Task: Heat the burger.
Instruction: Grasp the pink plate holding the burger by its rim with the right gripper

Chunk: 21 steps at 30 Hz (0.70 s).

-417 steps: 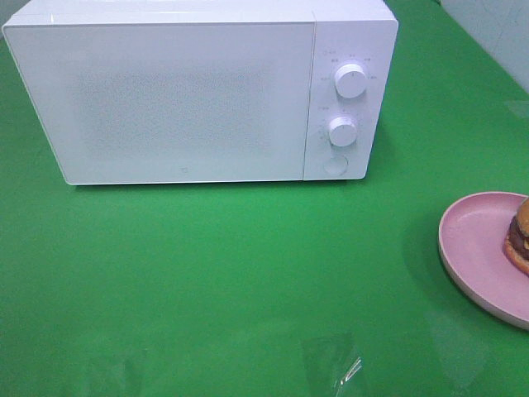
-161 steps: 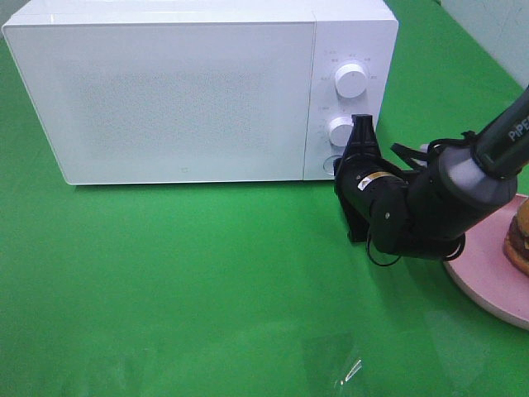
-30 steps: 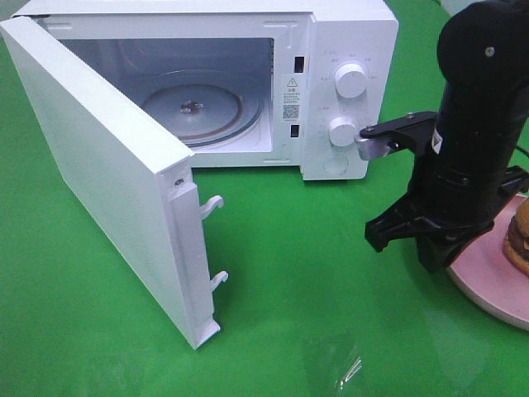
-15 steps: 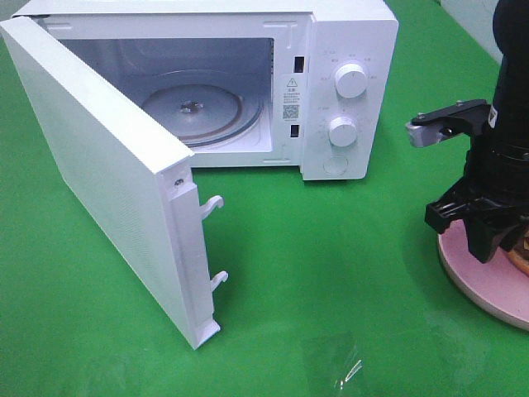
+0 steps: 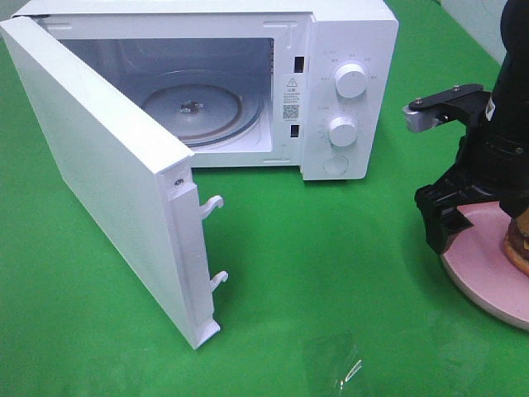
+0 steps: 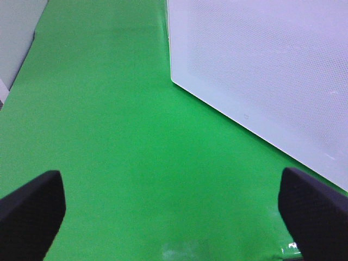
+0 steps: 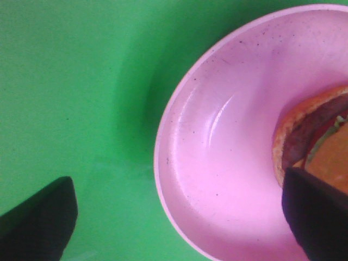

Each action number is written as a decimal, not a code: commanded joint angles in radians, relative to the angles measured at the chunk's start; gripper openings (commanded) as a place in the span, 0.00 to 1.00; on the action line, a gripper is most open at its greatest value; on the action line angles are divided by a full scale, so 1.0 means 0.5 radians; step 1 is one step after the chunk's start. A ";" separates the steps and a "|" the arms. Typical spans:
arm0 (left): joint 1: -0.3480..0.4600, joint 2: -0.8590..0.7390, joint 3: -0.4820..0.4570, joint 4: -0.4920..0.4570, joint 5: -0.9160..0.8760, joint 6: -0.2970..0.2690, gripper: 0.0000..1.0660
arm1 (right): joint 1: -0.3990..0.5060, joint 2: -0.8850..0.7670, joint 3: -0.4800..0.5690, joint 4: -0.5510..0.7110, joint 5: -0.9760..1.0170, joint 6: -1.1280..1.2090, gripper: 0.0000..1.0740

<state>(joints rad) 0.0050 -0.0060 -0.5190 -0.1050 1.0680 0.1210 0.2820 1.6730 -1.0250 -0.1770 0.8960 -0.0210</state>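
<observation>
The right gripper (image 7: pixel 176 220) has swung over the plate (image 7: pixel 217 163), jaws now wide. Just beside one finger sits the burger (image 7: pixel 318 144), so pickup looks next.

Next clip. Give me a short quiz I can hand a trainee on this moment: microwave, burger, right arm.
1. True or false: the microwave door is shut.
2. The burger lies: A) on the turntable; B) on the pink plate; C) on the green cloth.
3. Fill in: above the plate, the right gripper has its jaws ____, holding nothing.

Key: 1 false, the door is swung wide. 2 B. 3 open.
</observation>
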 commanded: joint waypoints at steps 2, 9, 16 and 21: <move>-0.014 -0.032 0.004 -0.008 0.006 -0.002 0.94 | -0.008 -0.018 0.068 -0.012 -0.104 -0.022 0.86; -0.014 -0.032 0.004 -0.008 0.006 -0.002 0.94 | -0.008 -0.018 0.208 -0.048 -0.364 0.088 0.80; -0.014 -0.032 0.004 -0.008 0.006 -0.002 0.94 | -0.008 0.012 0.326 -0.056 -0.524 0.144 0.76; -0.014 -0.032 0.004 -0.008 0.006 -0.002 0.94 | -0.008 0.154 0.358 -0.056 -0.554 0.178 0.74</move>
<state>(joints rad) 0.0050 -0.0060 -0.5190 -0.1050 1.0680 0.1210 0.2820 1.7210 -0.8550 -0.1980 0.6410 0.0520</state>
